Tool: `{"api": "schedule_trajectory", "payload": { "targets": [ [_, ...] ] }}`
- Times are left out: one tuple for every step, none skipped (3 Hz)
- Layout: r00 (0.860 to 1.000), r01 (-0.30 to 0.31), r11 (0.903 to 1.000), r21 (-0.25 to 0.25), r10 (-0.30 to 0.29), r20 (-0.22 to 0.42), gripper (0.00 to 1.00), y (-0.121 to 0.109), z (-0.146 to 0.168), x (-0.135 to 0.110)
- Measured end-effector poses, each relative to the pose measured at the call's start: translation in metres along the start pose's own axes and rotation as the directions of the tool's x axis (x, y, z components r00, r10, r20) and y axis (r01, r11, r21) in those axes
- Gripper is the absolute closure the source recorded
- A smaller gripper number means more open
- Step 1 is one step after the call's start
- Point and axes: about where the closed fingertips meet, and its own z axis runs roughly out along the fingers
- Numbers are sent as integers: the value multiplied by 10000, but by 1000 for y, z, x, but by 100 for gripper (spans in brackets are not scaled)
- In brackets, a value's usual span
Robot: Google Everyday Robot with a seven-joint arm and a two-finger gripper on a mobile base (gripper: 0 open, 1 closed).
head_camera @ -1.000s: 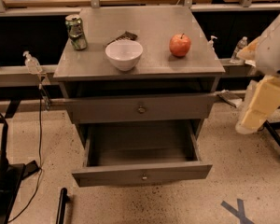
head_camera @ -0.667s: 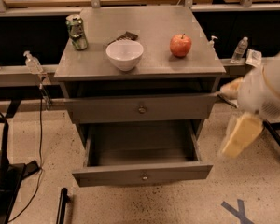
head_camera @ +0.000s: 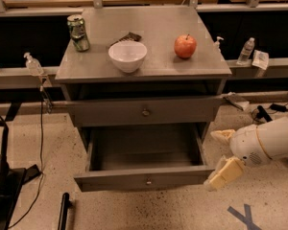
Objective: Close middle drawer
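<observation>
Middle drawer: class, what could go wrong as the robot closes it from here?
1. The gripper, open, sits by the right front corner of the pulled-out grey metal middle drawer, far from its central knob; an off-centre push could skew and jam it.
2. A hard shove might jolt the round red apple off the grey cabinet top.

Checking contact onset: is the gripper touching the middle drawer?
Cannot tell. The camera view has the gripper right at the middle drawer front's right end, showing neither gap nor contact plainly.
</observation>
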Motion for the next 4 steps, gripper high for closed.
{"api": "schedule_trajectory", "payload": {
  "targets": [
    [10000, 92, 9999, -58, -92, -17, 0, 0, 3, 0],
    [9948, 527, 9964, -658, -466, 910, 0, -6, 55, 25],
    [9694, 1175, 9879, -1016, -918, 2278, 0, -13, 112, 56],
    [9407, 1088, 9856, -1292, -601, 3339, 0, -20, 155, 95]
  ]
}}
